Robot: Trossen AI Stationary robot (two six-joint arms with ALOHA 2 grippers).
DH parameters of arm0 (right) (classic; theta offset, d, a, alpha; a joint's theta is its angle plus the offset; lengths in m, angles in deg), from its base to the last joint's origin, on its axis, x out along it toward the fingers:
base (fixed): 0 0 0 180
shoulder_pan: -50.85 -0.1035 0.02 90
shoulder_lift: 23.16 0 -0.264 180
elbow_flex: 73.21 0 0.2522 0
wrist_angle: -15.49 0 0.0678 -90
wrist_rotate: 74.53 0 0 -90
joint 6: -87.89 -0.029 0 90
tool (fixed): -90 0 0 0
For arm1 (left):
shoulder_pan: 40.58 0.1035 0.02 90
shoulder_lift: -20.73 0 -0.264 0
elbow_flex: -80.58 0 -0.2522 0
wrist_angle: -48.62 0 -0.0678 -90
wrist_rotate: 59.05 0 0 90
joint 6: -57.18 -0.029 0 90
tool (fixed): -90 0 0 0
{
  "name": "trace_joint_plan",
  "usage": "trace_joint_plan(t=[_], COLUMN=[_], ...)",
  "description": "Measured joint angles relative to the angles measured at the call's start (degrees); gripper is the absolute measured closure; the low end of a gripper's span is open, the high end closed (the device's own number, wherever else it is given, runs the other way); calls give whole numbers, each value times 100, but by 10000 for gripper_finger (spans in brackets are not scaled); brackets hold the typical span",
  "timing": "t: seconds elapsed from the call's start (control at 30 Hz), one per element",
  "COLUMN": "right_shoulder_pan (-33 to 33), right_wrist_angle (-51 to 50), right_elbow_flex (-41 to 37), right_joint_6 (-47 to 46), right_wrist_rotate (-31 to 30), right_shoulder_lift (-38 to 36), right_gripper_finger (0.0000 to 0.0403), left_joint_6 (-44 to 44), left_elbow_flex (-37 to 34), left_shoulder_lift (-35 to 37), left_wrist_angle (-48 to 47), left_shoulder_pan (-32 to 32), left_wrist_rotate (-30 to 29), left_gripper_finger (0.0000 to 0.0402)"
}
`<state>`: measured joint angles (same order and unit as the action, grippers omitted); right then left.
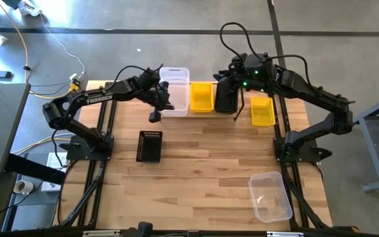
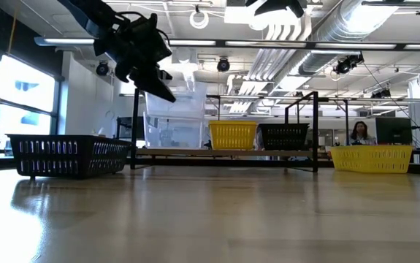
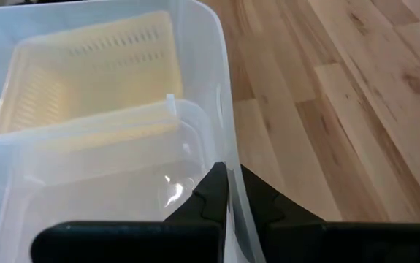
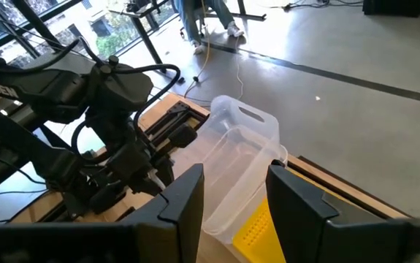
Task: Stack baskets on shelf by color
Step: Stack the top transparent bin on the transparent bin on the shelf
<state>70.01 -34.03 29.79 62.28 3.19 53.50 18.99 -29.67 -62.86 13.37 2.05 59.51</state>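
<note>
My left gripper (image 1: 165, 104) is shut on a clear basket (image 2: 177, 108) at the shelf's (image 2: 224, 153) left end. The basket hangs over a second clear basket (image 2: 167, 136) that rests there. On the plank beside them sit a yellow basket (image 1: 202, 97) and a black basket (image 1: 226, 96). My right gripper (image 4: 235, 197) stands open and empty, high over the black basket. Loose on the tabletop rest a black basket (image 1: 149, 145), a yellow basket (image 1: 262, 110) and a clear basket (image 1: 269, 195). My left gripper pinches the clear basket's side wall at its rim (image 3: 226, 172), one finger (image 3: 208, 196) inside and one outside. The fingers slant down from the table's left side. The basket hangs tilted over the lower clear one; whether the two touch, I cannot tell.
Black rod frames (image 2: 315, 131) stand upright at the shelf's ends. The tabletop's middle (image 1: 209, 164) is bare wood. A person (image 2: 359, 134) sits far behind the table.
</note>
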Motion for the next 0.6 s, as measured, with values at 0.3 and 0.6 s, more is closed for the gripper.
trace_joint_plan(t=[0.3, 0.6], right_shoulder_pan=[0, 0], right_wrist_angle=[3, 3], right_elbow_flex=[0, 0], right_joint_6=[-1, -1], right_wrist_rotate=[0, 0], right_shoulder_lift=[1, 2], right_gripper_finger=[269, 269], left_joint_6=[-71, -108], left_elbow_flex=[0, -2], left_shoulder_lift=[-4, -6], left_wrist_angle=[13, 65], left_shoulder_pan=[4, 4], left_wrist_rotate=[-44, -120], left_gripper_finger=[390, 329])
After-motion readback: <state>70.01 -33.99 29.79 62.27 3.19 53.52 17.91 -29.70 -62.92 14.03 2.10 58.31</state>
